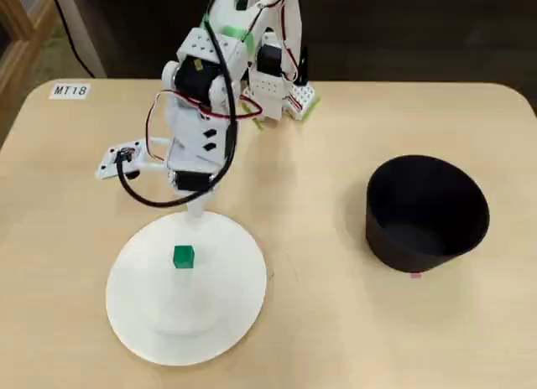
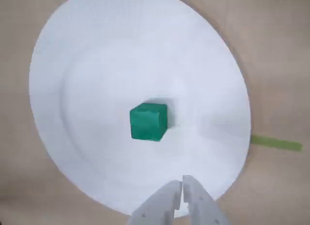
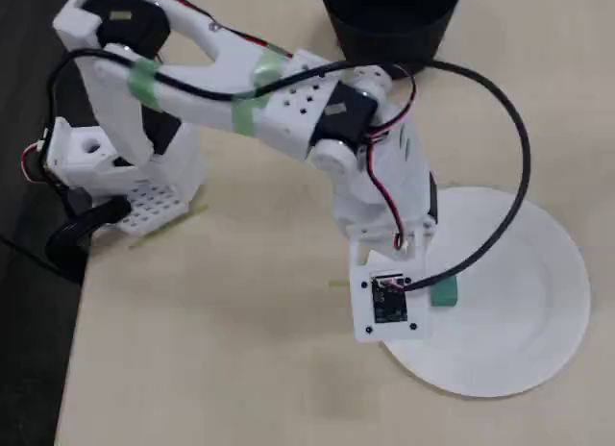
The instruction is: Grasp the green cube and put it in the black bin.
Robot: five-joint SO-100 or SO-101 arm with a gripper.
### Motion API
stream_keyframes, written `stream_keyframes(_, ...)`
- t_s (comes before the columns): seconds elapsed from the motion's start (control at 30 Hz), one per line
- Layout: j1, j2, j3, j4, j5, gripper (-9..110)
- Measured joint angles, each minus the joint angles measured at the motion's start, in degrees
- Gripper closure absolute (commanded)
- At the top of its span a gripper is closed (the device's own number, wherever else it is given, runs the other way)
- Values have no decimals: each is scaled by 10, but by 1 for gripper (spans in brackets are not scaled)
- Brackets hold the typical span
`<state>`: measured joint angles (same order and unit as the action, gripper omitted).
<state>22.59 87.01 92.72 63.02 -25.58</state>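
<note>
The green cube (image 1: 183,256) (image 2: 148,121) lies near the middle of a white plate (image 1: 218,322) (image 2: 97,65). In the wrist view my gripper (image 2: 181,193) enters from the bottom edge over the plate's rim, its two white fingers pressed together with nothing between them, a short way from the cube. In a fixed view the gripper (image 1: 198,209) points down at the plate's far edge. In the other fixed view the wrist camera board hides part of the cube (image 3: 446,294). The black bin (image 1: 426,213) (image 3: 389,13) stands apart on the table.
The arm's base (image 1: 277,87) is clamped at the table's far edge. A black cable (image 1: 143,192) loops beside the wrist. A yellow-green tape strip (image 2: 276,143) lies on the wood beside the plate. A label (image 1: 69,90) is stuck at the back left corner.
</note>
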Motion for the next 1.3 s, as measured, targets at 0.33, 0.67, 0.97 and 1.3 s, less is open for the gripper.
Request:
stream_keyframes(0.33, 8, -16, -2, -51, 11, 81)
stream_keyframes(0.67, 9, -77, -11, -85, 19, 77)
stream_keyframes(0.97, 35, -96, -11, -86, 25, 74)
stream_keyframes(1.3, 38, -131, -45, -86, 14, 75)
